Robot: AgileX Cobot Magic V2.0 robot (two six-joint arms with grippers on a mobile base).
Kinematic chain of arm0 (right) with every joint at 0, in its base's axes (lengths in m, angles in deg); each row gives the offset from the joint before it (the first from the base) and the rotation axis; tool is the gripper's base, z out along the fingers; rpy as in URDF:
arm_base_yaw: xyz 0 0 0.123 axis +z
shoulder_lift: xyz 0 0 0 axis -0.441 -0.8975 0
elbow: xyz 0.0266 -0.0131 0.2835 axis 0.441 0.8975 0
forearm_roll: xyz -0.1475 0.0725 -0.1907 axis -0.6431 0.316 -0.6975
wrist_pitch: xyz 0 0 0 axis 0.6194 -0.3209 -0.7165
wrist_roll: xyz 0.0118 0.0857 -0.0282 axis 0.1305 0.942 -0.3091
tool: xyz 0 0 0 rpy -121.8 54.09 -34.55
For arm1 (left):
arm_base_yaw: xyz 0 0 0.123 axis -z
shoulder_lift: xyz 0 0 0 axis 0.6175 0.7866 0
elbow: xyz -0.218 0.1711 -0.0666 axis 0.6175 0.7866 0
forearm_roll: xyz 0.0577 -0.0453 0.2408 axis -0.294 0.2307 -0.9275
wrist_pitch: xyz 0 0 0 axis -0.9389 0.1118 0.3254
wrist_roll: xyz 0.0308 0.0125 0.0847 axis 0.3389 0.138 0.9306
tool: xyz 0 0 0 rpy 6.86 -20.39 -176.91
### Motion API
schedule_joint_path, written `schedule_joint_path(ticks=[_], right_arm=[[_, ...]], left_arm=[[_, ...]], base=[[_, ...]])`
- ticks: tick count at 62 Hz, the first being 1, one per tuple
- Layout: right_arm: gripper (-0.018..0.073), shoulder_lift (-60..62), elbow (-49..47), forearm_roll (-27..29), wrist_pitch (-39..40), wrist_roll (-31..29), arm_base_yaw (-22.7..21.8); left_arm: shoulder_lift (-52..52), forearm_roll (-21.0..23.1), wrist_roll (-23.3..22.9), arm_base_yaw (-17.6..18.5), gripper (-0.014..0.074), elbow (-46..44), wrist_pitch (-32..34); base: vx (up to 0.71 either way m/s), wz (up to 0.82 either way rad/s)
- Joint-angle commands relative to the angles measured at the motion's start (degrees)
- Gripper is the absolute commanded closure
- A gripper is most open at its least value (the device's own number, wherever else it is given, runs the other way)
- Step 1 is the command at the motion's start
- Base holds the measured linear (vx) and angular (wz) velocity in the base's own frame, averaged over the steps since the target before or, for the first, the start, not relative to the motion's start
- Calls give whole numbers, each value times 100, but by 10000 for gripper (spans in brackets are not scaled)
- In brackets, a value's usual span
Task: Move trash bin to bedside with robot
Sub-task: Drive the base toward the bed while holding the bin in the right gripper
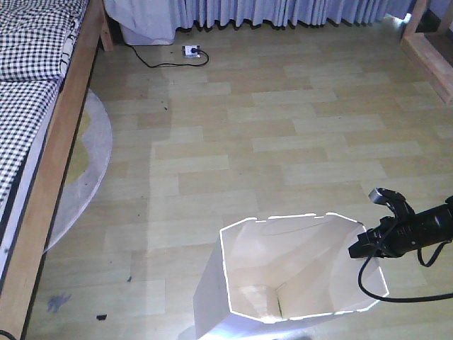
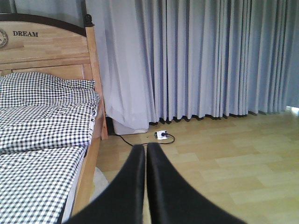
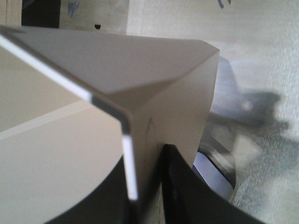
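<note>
Nearest to me, at about 6 o'clock on the pale plank floor (image 1: 283,142), stands the trash bin (image 1: 297,255), white and faceted, its cream inside open to view; it looks slightly tilted, though I cannot tell whether its base is off the floor; at the bin's 3 o'clock rim the right gripper (image 1: 356,249) comes in from the side on a thin black arm (image 1: 425,225) with a black cable (image 1: 371,283) looping under it; from the right wrist view the right gripper (image 3: 145,179) has one dark finger on each side of the bin's wall (image 3: 154,88), clamped on the rim; the left gripper (image 2: 145,149) is pressed shut with nothing between its fingers, held over the floor beside the bed; out at 9 o'clock, well apart from the bin, runs the bedside (image 1: 49,177), a light wooden frame carrying black-and-white checked bedding (image 1: 28,42), with a round grey rug (image 1: 95,156) reaching out from under it; farther on, near 11 o'clock, a white power strip (image 1: 191,50) lies on the floor; at 12 o'clock grey curtains (image 1: 283,10) hang to the floor; the headboard (image 2: 46,46) reads DREAM.
</note>
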Motion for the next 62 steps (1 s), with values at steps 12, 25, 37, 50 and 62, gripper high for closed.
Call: schedule_joint_path(ticks=[12,25,37,50,62], right_arm=[[563,416,-30,330,-1405,88,-6],[563,416,-30,330,-1405,88,-6],[563,416,-30,330,-1405,88,-6],[563,416,-30,330,-1405,88,-6],[563,416,-30,330,-1405,88,-6]], left_arm=[[-43,54,-79,35,603,70,421],[-43,54,-79,35,603,70,421],[-43,54,-79,35,603,70,421],[-43,54,-79,35,603,70,421],[-43,54,-79,35,603,70,421]], base=[[35,5],[33,6],[31,6],[31,3],[32,-4]])
